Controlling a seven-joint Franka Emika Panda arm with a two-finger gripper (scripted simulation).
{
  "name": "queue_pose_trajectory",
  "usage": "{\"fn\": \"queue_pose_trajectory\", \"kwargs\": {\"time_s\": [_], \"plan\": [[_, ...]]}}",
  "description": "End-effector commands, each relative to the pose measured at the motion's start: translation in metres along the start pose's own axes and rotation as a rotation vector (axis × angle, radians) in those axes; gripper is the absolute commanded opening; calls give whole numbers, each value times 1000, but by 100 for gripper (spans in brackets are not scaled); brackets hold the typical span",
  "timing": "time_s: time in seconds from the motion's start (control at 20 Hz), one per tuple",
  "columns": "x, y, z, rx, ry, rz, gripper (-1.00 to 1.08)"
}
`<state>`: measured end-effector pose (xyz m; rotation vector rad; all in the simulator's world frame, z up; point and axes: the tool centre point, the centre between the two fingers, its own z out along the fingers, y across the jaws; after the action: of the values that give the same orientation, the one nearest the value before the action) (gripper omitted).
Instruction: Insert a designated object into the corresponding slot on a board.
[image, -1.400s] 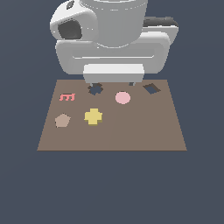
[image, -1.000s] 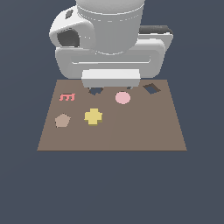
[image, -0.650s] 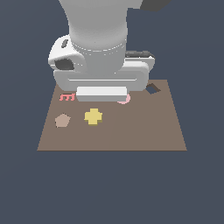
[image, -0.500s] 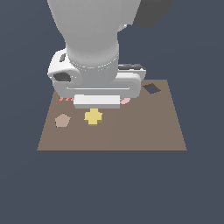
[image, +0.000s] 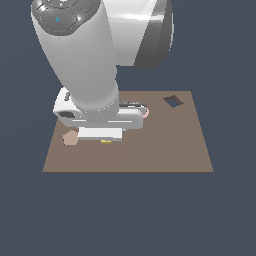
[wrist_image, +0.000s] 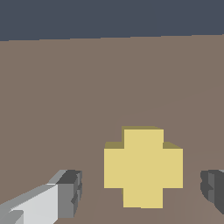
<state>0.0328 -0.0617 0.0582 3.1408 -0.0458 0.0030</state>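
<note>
The yellow cross piece (wrist_image: 143, 166) lies flat on the brown board (wrist_image: 109, 87). In the wrist view it sits between my two fingertips (wrist_image: 70, 192), which stand apart on either side without touching it. My gripper (wrist_image: 142, 189) is open, low over the piece. In the exterior view the arm covers most of the piece; only a yellow sliver (image: 106, 141) shows under the hand. The cross-shaped slot is hidden behind the arm. The board (image: 165, 145) lies flat below.
A tan pentagon (image: 70, 138) lies beside the hand on the exterior view's left. A pink disc (image: 146, 112) peeks out behind the hand. A dark square hole (image: 172, 101) is at the board's far right corner.
The arm has come forward and down over the board, from behind it to right above the yellow cross. It now hides the cross slot and most of the piece.
</note>
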Motion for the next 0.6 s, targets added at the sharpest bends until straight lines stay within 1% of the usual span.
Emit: {"fn": "queue_pose_trajectory", "kwargs": {"time_s": [0.0, 0.55], "plan": [[2, 3, 7, 0, -1, 2, 100], [3, 4, 11, 0, -3, 3, 100]]}}
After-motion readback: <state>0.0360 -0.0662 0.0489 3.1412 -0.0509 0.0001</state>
